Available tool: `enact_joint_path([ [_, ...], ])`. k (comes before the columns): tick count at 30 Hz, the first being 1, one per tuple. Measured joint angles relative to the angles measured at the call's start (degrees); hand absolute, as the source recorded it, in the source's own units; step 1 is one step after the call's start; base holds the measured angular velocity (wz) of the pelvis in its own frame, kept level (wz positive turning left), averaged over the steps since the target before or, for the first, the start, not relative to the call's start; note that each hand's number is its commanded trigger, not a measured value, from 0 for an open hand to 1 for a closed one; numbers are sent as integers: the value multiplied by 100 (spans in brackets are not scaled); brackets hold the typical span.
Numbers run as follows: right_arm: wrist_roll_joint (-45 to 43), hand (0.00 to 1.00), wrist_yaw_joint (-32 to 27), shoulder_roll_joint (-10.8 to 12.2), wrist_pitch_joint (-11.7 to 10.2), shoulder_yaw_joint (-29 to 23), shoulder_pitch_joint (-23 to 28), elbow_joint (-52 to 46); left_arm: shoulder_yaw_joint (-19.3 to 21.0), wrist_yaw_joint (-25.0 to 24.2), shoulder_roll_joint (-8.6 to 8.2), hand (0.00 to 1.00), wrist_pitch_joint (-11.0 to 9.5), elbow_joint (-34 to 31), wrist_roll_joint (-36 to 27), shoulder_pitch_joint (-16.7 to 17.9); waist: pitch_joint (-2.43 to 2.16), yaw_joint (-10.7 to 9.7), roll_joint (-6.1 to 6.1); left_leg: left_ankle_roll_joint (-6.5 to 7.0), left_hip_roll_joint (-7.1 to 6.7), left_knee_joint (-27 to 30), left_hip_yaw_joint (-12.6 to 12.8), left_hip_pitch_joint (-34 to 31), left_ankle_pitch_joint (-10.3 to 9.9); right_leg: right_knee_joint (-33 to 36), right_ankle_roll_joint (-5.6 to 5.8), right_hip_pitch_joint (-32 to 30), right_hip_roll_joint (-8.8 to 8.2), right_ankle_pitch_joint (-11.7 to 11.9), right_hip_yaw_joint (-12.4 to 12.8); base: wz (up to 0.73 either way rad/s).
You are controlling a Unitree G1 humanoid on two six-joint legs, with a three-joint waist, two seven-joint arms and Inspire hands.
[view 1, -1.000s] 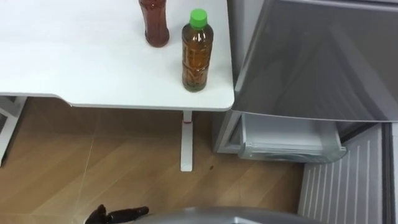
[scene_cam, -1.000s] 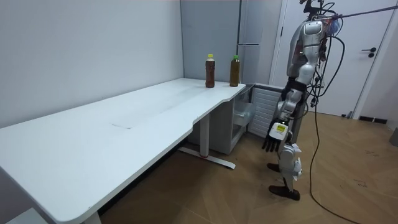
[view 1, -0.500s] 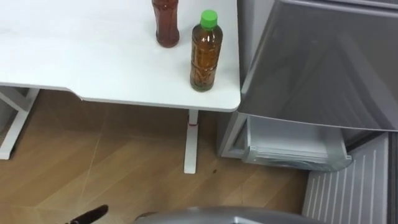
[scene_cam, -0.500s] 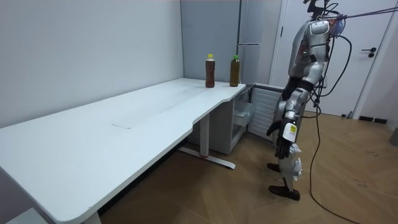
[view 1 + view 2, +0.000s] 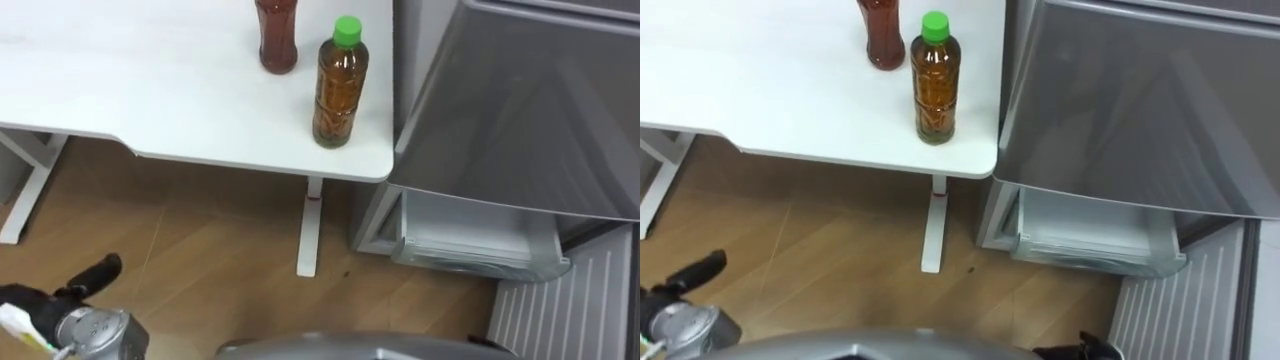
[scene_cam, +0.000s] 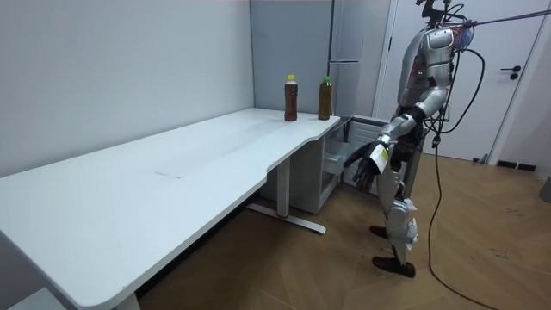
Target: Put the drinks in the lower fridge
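Two drinks stand on the white table (image 5: 150,90) near its corner by the fridge. One is a green-capped bottle of amber tea (image 5: 340,85); just behind it stands a red-brown bottle (image 5: 278,40). In the room view the pair (image 6: 325,98) stands at the table's far end. My left hand (image 5: 60,305) hangs low at the lower left, over the floor and well short of the table, fingers loose and holding nothing. In the room view it (image 6: 362,164) is raised before my waist. A bit of my right hand (image 5: 1087,348) shows at the bottom edge.
The grey fridge (image 5: 520,100) stands right of the table. Its lower compartment is open, with a pale drawer (image 5: 470,235) showing and the ribbed inside of the door (image 5: 565,300) swung out at the right. A white table leg (image 5: 310,225) stands on the wooden floor.
My left arm has swung up and forward from beside my thigh, so the hand has risen into view at the lower left. The bottles have not moved.
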Motion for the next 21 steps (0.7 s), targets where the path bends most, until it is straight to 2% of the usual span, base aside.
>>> enact_joint_path([
  [4, 16, 0, 56, -7, -48, 7, -44, 48, -167, 173, -4, 0, -20, -848, 847, -40, 1, -13, -21, 1, -25, 35, -116, -20, 1, -9, 5, 26, -22, -4, -83, 10],
  [5, 11, 0, 58, -5, -73, 18, -45, 47, -215, 188, 15, 0, -78, -1094, 1094, -41, 1, -13, -20, 3, -30, 39, -142, -16, 2, -10, 6, 30, -28, -4, -94, 0],
  [9, 18, 0, 117, -21, -138, 112, -73, 85, -420, 186, 54, 0, -179, -1998, 1344, -30, 5, -24, -28, 10, -56, 62, -161, -2, 6, -5, 21, 38, -55, -13, -121, 5],
  [13, -18, 0, 142, -10, -362, 111, -126, 252, -576, 123, 97, 0, -280, -3077, 1967, -29, 9, -52, -28, 16, -67, 56, -154, -17, 9, -2, 31, 23, -60, -19, -107, 0],
  [16, -30, 0, 182, -9, -420, 112, -131, 244, -597, 21, 140, 0, -323, -3887, 2210, -28, 12, -128, -33, 27, -67, 21, -153, -11, 17, -7, 32, 23, -58, -20, -108, 0],
  [18, -29, 0, 185, -8, -463, 112, -127, 243, -638, 0, 222, 0, -432, -4168, 2379, -29, 12, -152, -27, 29, -67, 7, -140, 9, 18, -9, 34, 33, -60, -21, -98, -2],
  [21, -28, 0, 243, -14, -513, 166, -164, 289, -825, -128, 261, 0, -452, -4565, 2488, -81, 37, -189, -31, 30, -71, 22, -134, 3, 19, -8, 34, 50, -67, -20, -89, 0],
])
